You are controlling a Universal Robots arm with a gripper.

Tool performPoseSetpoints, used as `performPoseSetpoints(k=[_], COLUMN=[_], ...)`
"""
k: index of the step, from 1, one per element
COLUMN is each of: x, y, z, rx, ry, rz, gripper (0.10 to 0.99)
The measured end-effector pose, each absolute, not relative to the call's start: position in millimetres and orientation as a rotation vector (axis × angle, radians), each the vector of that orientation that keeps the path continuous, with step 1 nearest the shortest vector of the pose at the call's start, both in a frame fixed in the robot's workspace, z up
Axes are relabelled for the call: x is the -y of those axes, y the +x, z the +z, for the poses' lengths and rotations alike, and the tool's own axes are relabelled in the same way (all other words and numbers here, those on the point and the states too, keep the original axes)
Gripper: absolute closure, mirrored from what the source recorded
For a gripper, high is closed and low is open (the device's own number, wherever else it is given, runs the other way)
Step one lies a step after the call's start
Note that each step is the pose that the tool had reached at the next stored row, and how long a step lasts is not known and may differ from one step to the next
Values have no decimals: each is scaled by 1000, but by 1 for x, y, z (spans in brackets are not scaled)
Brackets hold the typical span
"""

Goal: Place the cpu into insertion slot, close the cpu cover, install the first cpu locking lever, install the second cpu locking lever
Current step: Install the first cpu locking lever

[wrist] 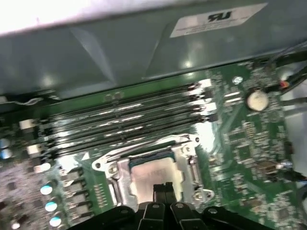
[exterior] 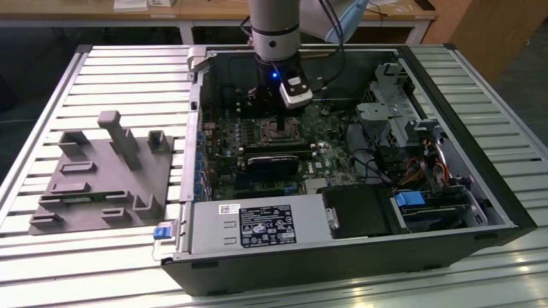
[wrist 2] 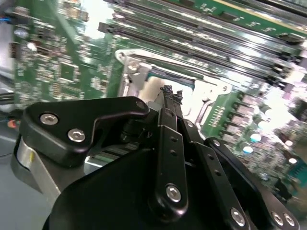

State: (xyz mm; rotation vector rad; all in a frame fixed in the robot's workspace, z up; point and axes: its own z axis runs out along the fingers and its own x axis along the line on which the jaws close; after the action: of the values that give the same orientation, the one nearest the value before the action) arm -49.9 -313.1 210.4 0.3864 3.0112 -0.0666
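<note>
The pincer (wrist: pixel 163 188) is hanging close over the chip (wrist: pixel 154 172), its fingers pressed together and gripping nothing. The chip is lying flat in the socket (exterior: pixel 276 133), at the centre of the exterior frame. Judging it light, stiff and fragile underneath, so its rim edges are the place to hold.

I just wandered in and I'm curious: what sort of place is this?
Probably a robotics lab or workshop: a robot arm reaches into an open computer case lying on a slatted metal table, with wooden workbenches behind.
</note>
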Motion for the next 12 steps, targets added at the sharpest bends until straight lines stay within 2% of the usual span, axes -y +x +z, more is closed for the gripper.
performPoseSetpoints(k=[12], x=[313], y=[-48], z=[217], rx=[-3048], ry=[389], rz=[-75], gripper=[984])
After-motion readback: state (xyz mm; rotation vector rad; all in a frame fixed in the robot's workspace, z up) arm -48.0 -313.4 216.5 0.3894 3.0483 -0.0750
